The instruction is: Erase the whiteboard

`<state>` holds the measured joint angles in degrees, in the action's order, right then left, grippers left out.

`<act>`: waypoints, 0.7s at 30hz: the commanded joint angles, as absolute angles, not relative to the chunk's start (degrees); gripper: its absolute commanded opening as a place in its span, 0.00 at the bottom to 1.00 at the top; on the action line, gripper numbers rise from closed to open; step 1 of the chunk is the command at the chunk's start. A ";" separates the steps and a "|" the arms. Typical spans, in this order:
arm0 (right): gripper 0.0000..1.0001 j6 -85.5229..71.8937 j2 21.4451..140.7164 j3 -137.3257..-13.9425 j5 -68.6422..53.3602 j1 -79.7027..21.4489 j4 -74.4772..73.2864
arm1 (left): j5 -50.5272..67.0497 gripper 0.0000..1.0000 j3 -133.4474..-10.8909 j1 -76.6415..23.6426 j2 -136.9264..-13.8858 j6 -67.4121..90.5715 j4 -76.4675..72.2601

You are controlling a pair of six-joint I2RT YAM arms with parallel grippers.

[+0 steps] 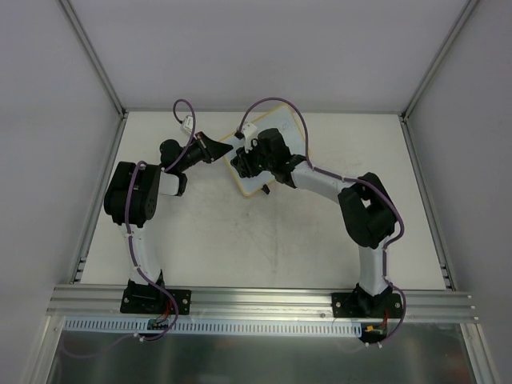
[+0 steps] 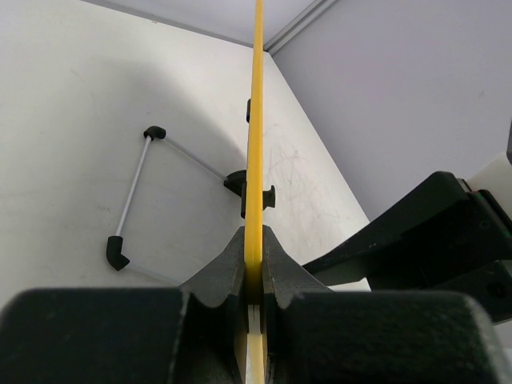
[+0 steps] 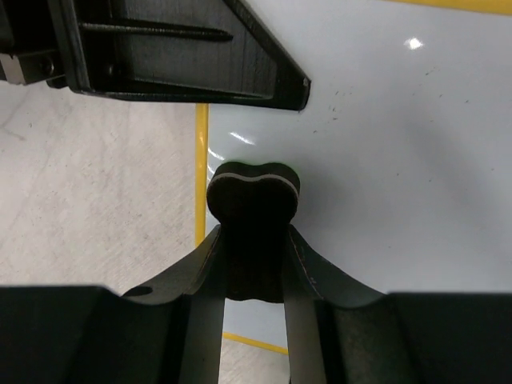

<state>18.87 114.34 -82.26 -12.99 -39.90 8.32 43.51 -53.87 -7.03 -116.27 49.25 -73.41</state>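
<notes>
Your left claw clamps the whiteboard edge-on; your right claw pinches the eraser against it (overhead, arms hide most).

Glossy, smooth whiteboard; matt black eraser; scuffed, faintly rough matt table.

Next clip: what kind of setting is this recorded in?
Most likely a lab robot cell, not a home or office: a white tabletop boxed in by grey wall panels on aluminium frame posts, with the left arm and right arm bolted to an aluminium rail.
</notes>
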 commanded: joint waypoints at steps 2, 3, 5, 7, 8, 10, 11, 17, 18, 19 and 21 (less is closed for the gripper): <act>0.00 17.93 113.38 -79.89 -14.68 -40.52 5.36 | 47.99 0.00 -55.02 -7.91 -116.63 47.55 -82.97; 0.00 17.84 113.38 -79.54 -14.76 -40.43 5.36 | 47.99 0.00 -55.11 -7.91 -116.63 47.55 -82.97; 0.00 16.88 113.55 -79.19 -14.85 -39.99 5.36 | 48.08 0.00 -55.02 -7.91 -116.63 47.55 -82.97; 0.00 16.09 113.64 -78.58 -14.50 -39.21 5.45 | 48.08 0.00 -54.93 -7.91 -116.54 47.46 -82.97; 0.00 15.65 113.64 -78.23 -14.41 -38.85 6.06 | 48.08 0.00 -54.93 -7.91 -116.54 47.46 -82.97; 0.00 14.07 113.56 -77.26 -14.59 -37.45 7.03 | 48.16 0.00 -54.84 -7.91 -116.54 47.37 -83.06; 0.00 13.45 113.55 -77.08 -14.68 -36.83 7.12 | 48.16 0.00 -54.84 -7.91 -116.46 47.37 -83.06; 0.00 11.52 112.68 -75.32 -13.28 -33.05 7.91 | 48.16 0.00 -54.84 -7.91 -116.54 47.37 -83.14; 0.00 11.43 112.41 -75.15 -12.92 -32.70 7.82 | 48.08 0.00 -54.93 -7.91 -116.63 47.46 -83.14; 0.00 11.34 112.33 -75.15 -12.83 -31.74 7.82 | 48.16 0.00 -54.93 -7.91 -116.63 47.55 -83.23; 0.00 11.07 112.32 -75.06 -13.01 -30.77 7.82 | 48.25 0.00 -55.02 -7.91 -116.63 47.81 -83.58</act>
<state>11.60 112.81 -76.27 -17.69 -33.87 10.61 43.48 -53.87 -7.05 -116.27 49.23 -73.41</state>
